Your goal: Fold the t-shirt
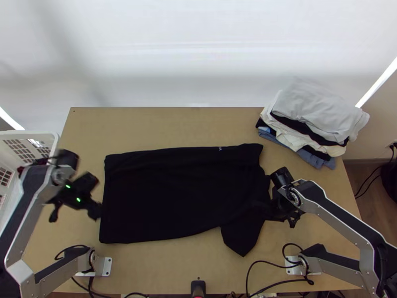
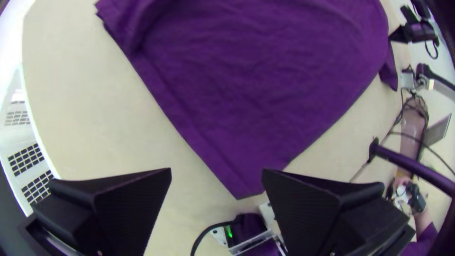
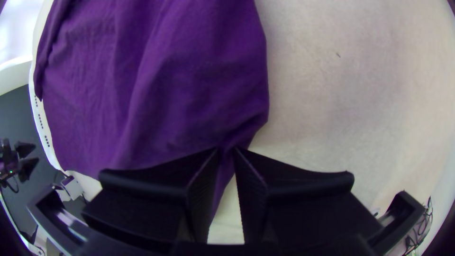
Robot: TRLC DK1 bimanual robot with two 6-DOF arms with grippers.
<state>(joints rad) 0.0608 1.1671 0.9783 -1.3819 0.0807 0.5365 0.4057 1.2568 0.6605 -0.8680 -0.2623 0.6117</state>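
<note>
at three o'clock on the shirt [image 1: 173, 193], cloth is clamped by the right gripper [image 3: 226, 151]; at nine, the left gripper's [image 2: 217, 171] jaws are parted. one fold seems made; more are needed.

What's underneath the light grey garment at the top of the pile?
Below the light grey garment, edges show of black cloth, cream cloth and, near the bottom, blue cloth. The rest of these layers is covered, so I can't tell the garment types.

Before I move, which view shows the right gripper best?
The right wrist view: the right gripper is close up there, jaws nearly together with a pinch of T-shirt between them. The top view shows it dark against the T-shirt's edge; the left wrist view, small and far off.
</note>
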